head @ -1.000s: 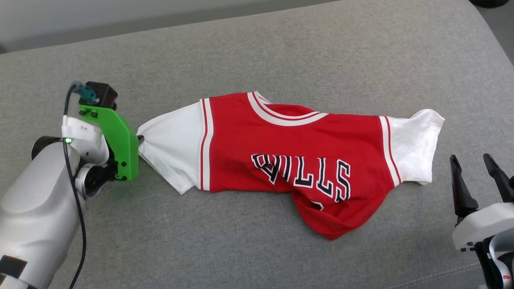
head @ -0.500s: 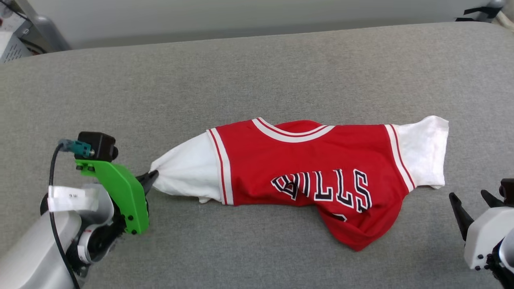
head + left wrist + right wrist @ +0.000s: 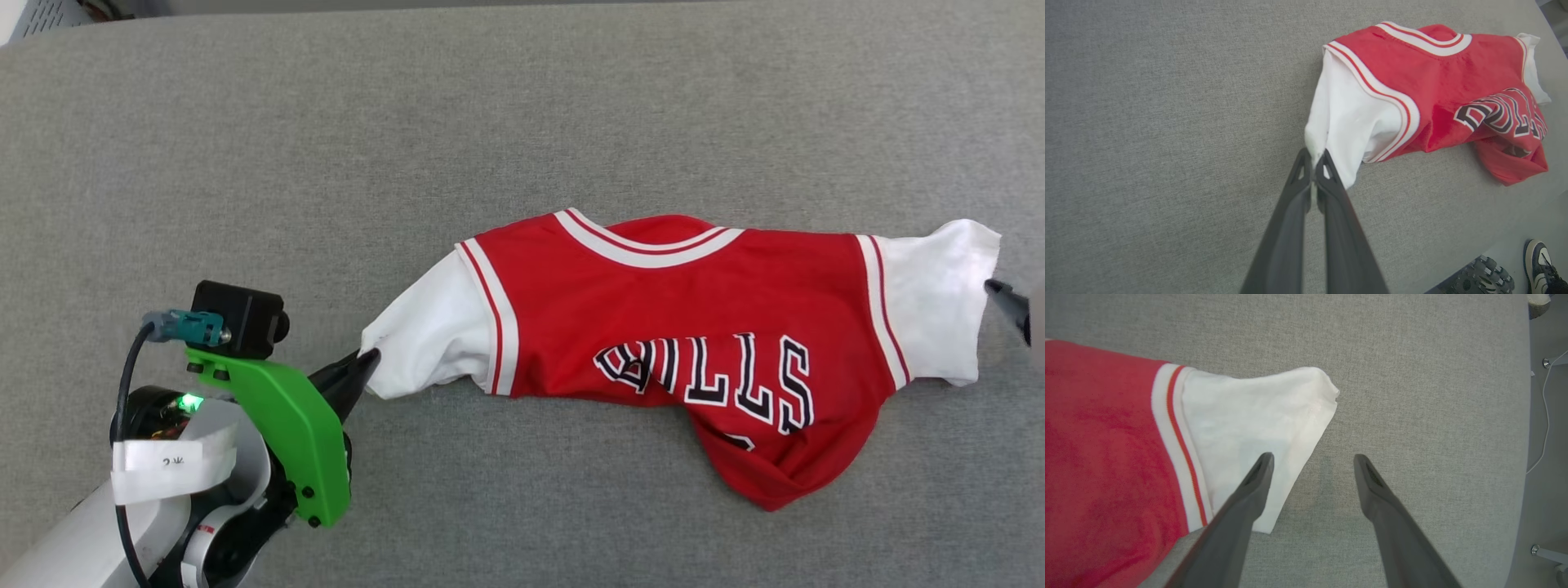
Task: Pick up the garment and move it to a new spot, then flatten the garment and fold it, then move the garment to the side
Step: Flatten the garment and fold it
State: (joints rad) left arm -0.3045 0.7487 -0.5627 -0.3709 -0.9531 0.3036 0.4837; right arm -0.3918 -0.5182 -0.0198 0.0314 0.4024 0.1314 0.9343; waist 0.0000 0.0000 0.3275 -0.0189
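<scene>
Our left hand (image 3: 1312, 157) is pinched tight on the tip of one white sleeve (image 3: 1347, 122). The shirt (image 3: 686, 310) lies stretched out from those fingers across the gray cushion (image 3: 490, 122) toward our right hand (image 3: 1310, 457). That one's spread wide, straddling the edge of the other sleeve (image 3: 1249, 420), with nothing gripped yet. The hem is bunched up under the lettering, so it's far from flat. What we'd do: drop the right hand onto the sleeve edge just ahead of it, catch both layers, then ease the two hands apart, low and level. Yank too hard and the left pinch probably slips, since it's only got a corner.
</scene>
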